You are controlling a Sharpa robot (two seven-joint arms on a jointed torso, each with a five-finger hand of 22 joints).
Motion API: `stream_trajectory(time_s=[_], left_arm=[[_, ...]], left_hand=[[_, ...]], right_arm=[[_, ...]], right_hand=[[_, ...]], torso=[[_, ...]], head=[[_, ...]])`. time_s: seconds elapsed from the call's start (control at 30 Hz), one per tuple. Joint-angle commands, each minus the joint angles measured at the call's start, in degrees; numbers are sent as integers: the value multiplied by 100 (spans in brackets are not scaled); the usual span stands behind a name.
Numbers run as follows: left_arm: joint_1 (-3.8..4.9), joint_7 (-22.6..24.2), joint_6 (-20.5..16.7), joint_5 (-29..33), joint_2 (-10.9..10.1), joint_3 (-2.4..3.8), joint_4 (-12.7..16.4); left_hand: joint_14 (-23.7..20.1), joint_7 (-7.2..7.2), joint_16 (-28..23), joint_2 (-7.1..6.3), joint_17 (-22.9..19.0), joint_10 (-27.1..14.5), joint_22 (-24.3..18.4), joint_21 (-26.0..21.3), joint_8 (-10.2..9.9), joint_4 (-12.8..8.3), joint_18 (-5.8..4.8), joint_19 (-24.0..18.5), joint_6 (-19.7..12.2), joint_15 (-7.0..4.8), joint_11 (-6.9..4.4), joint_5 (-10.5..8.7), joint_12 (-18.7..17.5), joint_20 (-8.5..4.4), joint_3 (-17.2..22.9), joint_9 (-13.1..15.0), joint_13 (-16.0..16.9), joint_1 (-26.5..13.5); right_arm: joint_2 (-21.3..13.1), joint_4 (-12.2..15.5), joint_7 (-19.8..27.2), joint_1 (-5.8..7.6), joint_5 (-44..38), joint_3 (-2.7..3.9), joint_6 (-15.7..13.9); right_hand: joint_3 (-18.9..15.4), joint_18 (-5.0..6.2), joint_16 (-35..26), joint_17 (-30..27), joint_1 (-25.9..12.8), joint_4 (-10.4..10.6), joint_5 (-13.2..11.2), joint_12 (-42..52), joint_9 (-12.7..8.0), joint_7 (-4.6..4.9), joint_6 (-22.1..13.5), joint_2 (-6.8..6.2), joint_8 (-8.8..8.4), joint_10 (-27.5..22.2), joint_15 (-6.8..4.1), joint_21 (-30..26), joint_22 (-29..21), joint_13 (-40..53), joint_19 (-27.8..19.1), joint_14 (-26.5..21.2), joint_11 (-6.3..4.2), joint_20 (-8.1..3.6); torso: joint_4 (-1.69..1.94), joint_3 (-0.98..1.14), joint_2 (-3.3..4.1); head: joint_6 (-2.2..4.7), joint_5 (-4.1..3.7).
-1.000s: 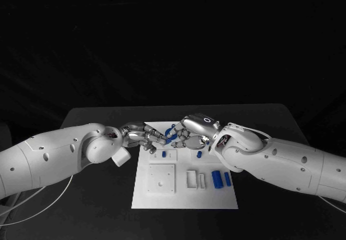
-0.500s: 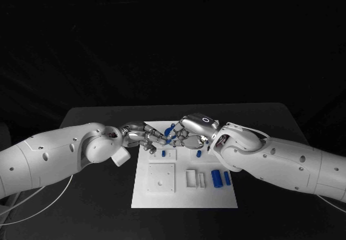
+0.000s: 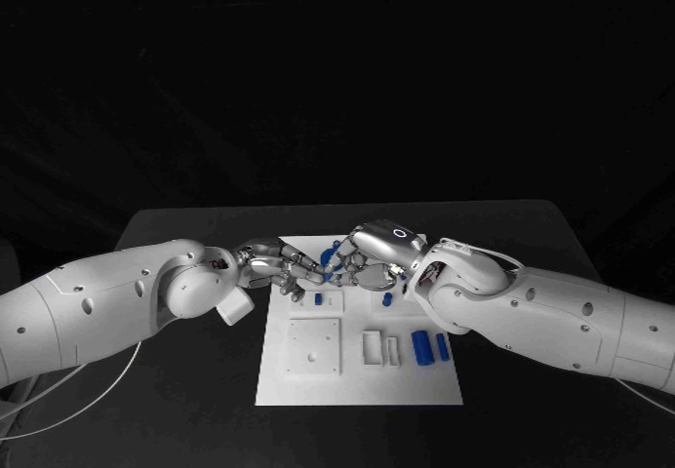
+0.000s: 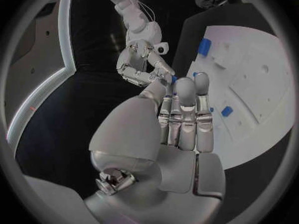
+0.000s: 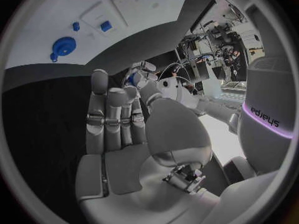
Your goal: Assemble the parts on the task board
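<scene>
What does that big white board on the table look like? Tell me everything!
The task board is a flat white rectangular plate, plastic-looking, lying on the black table. It has raised white blocks and shallow recesses, with small blue parts lying near its right side. The two hands meet above its far end, where more blue pieces sit.

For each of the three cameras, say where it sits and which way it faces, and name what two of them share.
Head view: sits on the robot's head, looks down at the black table; both white arms come in, left hand and right hand meeting over the white board.
Left wrist view: sits behind the left hand, facing along its fingers toward the board; the right hand shows beyond.
Right wrist view: sits behind the right hand, facing the board.
Shared: all three show the board with blue pieces.
</scene>
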Motion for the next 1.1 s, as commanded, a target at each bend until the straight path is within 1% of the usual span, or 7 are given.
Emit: stream_trajectory(time_s=[0.03,0.27,0.4,0.47,0.63,0.9,1.1], left_arm=[[9,30,141,66,24,7,54],[9,50,60,94,16,7,67],[9,69,13,109,2,6,67],[9,75,-11,113,-10,6,65],[9,80,-17,84,-33,6,58],[9,173,-99,-211,-102,6,40],[6,910,-784,-1417,-171,4,169]], left_hand=[[-68,15,-43,8,1,-100,94,-43,-23,34,55,8,-117,13,22,-94,17,30,-41,-13,-4,-76],[-156,94,-46,-137,-2,-314,36,-143,-19,211,75,-11,-477,93,112,-139,19,107,-101,-18,-3,-343],[-235,175,-28,-390,-5,-429,-39,-239,-19,415,89,-3,-1121,149,175,-42,24,167,-383,-27,3,-658],[-295,202,22,-353,-15,-464,-114,-335,-30,534,112,25,-1732,168,187,-92,23,202,-751,-42,6,-571],[-377,265,91,-370,-73,-521,-154,-453,-56,736,118,53,-2200,204,225,-173,31,231,-1195,-64,13,-435],[-493,321,200,-605,-137,-588,-120,-530,-57,1056,142,34,-2207,250,265,-559,36,277,-1137,-64,19,-431],[-532,186,152,-324,-217,-446,-133,-632,37,860,75,11,-868,196,193,-726,118,228,-1289,-14,14,-438]], right_arm=[[18,28,1,-5,-93,-2,-11],[4,49,-30,-6,-102,-2,-9],[-11,60,-48,-7,-85,-2,-5],[-23,63,-60,-7,-66,-3,0],[-44,61,-86,-7,-26,-3,34],[-93,40,-136,-8,143,-3,107],[-138,10,-179,-8,592,-4,238]], right_hand=[[87,-74,74,57,5,-14,-65,-31,22,8,53,-46,20,72,5,137,134,7,35,62,-5,-36],[452,-102,218,215,-96,-26,-220,-77,84,-4,112,-124,23,182,-3,546,183,48,50,143,-23,-46],[600,-108,247,265,-140,-20,-265,-103,127,-8,118,-165,24,216,-5,666,189,71,35,166,-29,-50],[653,-111,256,286,-155,-12,-272,-111,146,-11,124,-182,24,229,-7,738,196,85,32,175,-32,-52],[772,-113,254,319,-188,-7,-322,-135,177,-13,125,-211,24,249,-8,823,195,113,8,187,-33,-55],[786,-113,246,319,-183,-4,-362,-140,181,-11,121,-206,23,247,-9,835,194,118,2,184,-33,-54],[804,-112,235,318,-185,-3,-362,-146,182,-8,110,-198,22,240,-10,818,188,123,-8,177,-31,-55]], torso=[[3,0,0],[1,1,-1],[1,1,1],[3,0,-1],[-1,-1,-1],[0,-1,-1],[4,-8,0]], head=[[-3,-3],[-5,-11],[-8,-12],[-6,-17],[-13,-21],[-11,-39],[4,-50]])
